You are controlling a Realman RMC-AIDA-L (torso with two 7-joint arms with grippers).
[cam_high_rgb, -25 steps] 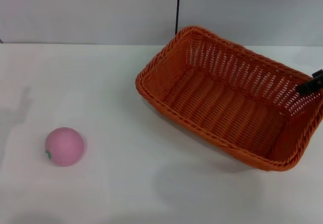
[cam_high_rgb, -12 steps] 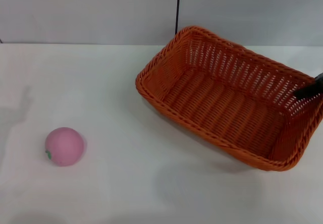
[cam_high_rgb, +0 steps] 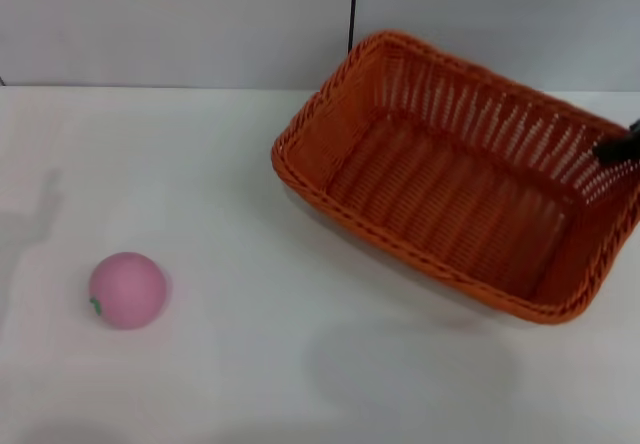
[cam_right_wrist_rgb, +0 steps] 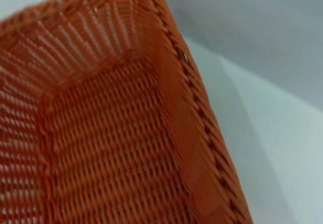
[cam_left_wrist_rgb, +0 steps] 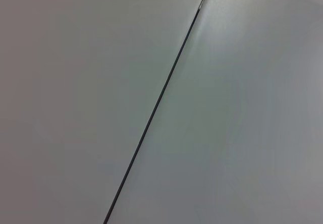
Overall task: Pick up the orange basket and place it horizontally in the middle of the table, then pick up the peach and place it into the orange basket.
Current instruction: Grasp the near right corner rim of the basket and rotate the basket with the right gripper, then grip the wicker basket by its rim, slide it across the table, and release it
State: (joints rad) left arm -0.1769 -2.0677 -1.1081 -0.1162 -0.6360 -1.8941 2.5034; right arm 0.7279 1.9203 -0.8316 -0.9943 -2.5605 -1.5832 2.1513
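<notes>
Orange basket: large rectangular wicker, flared openwork sides, braided rim, open side up, empty. Sits at 2 o'clock on the white table, long axis skewed from 11 to 4 o'clock. Peach: small round pink ball, green stem mark on its left side, at 8 o'clock, well apart from the basket.
</notes>
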